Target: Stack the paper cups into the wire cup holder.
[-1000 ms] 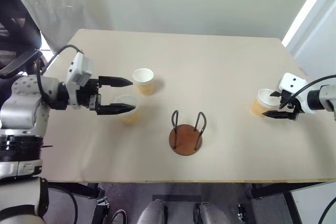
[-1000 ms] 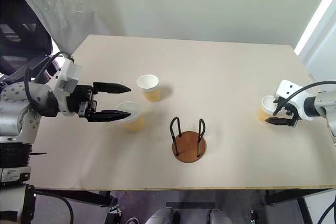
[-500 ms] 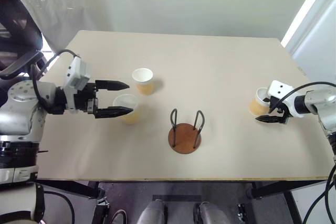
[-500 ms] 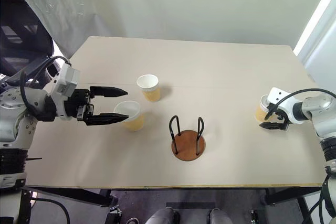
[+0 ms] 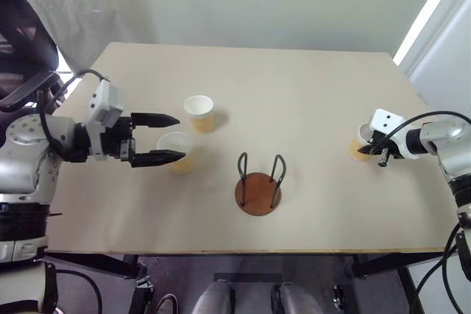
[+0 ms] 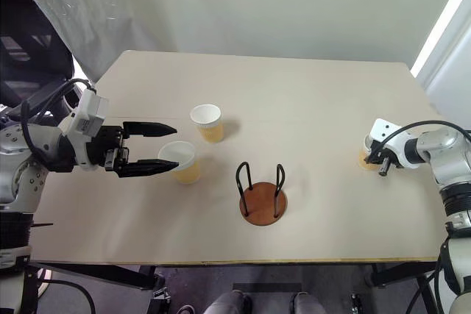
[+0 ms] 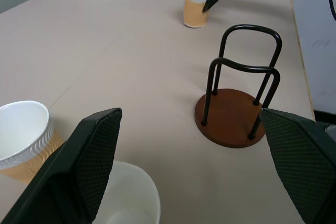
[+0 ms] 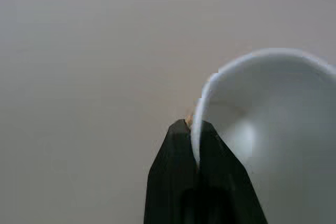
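Note:
Three paper cups stand upright on the table. One cup (image 5: 200, 113) is at the back left, and a second cup (image 5: 179, 152) stands just in front of it. My left gripper (image 5: 168, 138) is open, level, its fingertips well above that second cup's rim (image 7: 131, 195). The third cup (image 5: 359, 143) is at the right, and my right gripper (image 5: 376, 153) is shut on its near rim (image 8: 273, 119), one finger inside and one outside. The wire cup holder (image 5: 257, 184) stands empty in the middle front.
The tan table (image 5: 309, 86) ends close behind the right cup's side, with a pale wall beyond. A grey curtain hangs behind the table. Bare tabletop lies between the holder (image 7: 236, 114) and each cup.
My right gripper has closed on the right cup's rim after edging slightly in towards it. The left gripper has stayed open above its cup.

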{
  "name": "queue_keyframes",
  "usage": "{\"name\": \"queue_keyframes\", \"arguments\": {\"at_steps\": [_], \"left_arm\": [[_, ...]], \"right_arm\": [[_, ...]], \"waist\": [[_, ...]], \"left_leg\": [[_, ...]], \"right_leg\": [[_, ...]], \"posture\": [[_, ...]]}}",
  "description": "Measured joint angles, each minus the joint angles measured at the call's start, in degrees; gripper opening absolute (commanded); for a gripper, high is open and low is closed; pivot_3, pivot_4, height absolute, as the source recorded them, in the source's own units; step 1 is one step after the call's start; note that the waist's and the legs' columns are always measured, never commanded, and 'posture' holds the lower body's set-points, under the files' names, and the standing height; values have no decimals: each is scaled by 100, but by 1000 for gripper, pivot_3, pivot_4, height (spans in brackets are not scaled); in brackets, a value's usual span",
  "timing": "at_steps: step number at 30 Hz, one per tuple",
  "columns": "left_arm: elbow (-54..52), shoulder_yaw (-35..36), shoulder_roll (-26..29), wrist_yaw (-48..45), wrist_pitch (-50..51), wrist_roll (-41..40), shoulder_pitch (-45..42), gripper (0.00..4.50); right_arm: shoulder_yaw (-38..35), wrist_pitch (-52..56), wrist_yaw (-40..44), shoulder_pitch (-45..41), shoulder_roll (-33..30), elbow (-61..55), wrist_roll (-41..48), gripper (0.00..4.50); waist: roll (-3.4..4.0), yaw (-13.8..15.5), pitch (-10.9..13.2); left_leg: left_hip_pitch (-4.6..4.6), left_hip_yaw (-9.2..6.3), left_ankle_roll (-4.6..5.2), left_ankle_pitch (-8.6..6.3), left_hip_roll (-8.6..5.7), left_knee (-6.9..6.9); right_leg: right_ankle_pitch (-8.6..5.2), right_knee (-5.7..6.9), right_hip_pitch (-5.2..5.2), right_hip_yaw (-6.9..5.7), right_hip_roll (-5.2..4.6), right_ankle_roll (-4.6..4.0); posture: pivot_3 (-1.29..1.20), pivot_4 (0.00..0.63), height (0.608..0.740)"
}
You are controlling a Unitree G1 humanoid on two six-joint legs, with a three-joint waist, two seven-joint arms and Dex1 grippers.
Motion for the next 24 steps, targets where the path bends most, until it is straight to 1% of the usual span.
{"name": "queue_keyframes", "arguments": {"at_steps": [2, 5, 7, 9, 12, 14, 16, 19, 21, 22, 24], "left_arm": [[18, -17, -1, -38, 2, -3, -50, 4500], [111, -46, 19, -167, 26, -11, -181, 4500], [202, -77, 33, -228, 26, -3, -241, 4500], [286, -115, 38, -298, 21, 10, -270, 4500], [451, -232, 27, -394, -2, 78, -372, 4500], [568, -361, -28, -427, -48, 139, -511, 4500], [648, -406, -67, -496, -115, 215, -576, 4500], [828, -499, -118, -566, -188, 271, -703, 4500], [866, -539, -163, -617, -232, 307, -759, 4500], [876, -545, -176, -620, -235, 326, -770, 4500], [881, -546, -179, -628, -236, 365, -770, 4500]], "right_arm": [[-45, 105, 95, 76, -109, -286, 55, 8], [-295, 507, 313, 343, -461, -1232, 301, 8], [-599, 1060, 496, 564, -781, -2237, 627, 8], [-950, 1751, 639, 586, -1024, -3321, 1085, 8], [-1347, 2809, 625, 344, -1071, -4651, 1802, 8], [-1378, 3556, 359, -88, -734, -5471, 2289, 8], [-1323, 4150, 7, -445, -291, -5993, 2619, 8], [-1002, 4958, -737, -974, 522, -6457, 2862, 8], [-723, 5353, -1184, -1102, 981, -6669, 2956, 8], [-608, 5496, -1329, -1102, 1111, -6737, 3021, 8], [-461, 5725, -1491, -1100, 1166, -6805, 3138, 8]], "waist": [[4, 3, 2], [18, 15, 11], [29, 16, 18], [31, 3, 19], [29, -39, 18], [29, -82, 18], [29, -108, 18], [30, -119, 19], [29, -123, 18], [30, -117, 19], [30, -82, 19]], "left_leg": [[-1, 0, -3, 1, 0, -3], [-3, 0, -14, -4, 0, -6], [-4, 0, -20, -4, 1, -10], [-4, 0, -25, -4, 3, -15], [-2, 0, -27, -2, 14, -11], [1, -1, -26, 5, 15, -9], [1, -4, -17, 12, 20, -6], [2, -10, -11, 21, 24, -3], [-1, -11, -6, 23, 26, -4], [-5, -12, -6, 23, 26, -3], [-18, -12, -4, 24, 26, -2]], "right_leg": [[-1, 0, -1, -1, 0, -2], [-3, -3, -1, -2, 0, -4], [-6, -5, -3, -3, 0, -9], [-9, -6, -5, -3, 2, -13], [-11, -7, -5, -1, 12, -16], [-10, -4, -5, 0, 17, -17], [-6, -3, -6, -1, 22, -20], [1, 3, -13, -3, 25, -27], [2, 3, -17, -4, 27, -28], [2, 3, -19, -5, 28, -28], [2, -2, -27, -7, 27, -28]], "posture": [[0, 150, 740], [0, 150, 740], [0, 150, 740], [0, 150, 740], [0, 150, 740], [0, 150, 740], [0, 150, 740], [0, 150, 740], [0, 150, 740], [0, 150, 740], [0, 150, 740]]}}
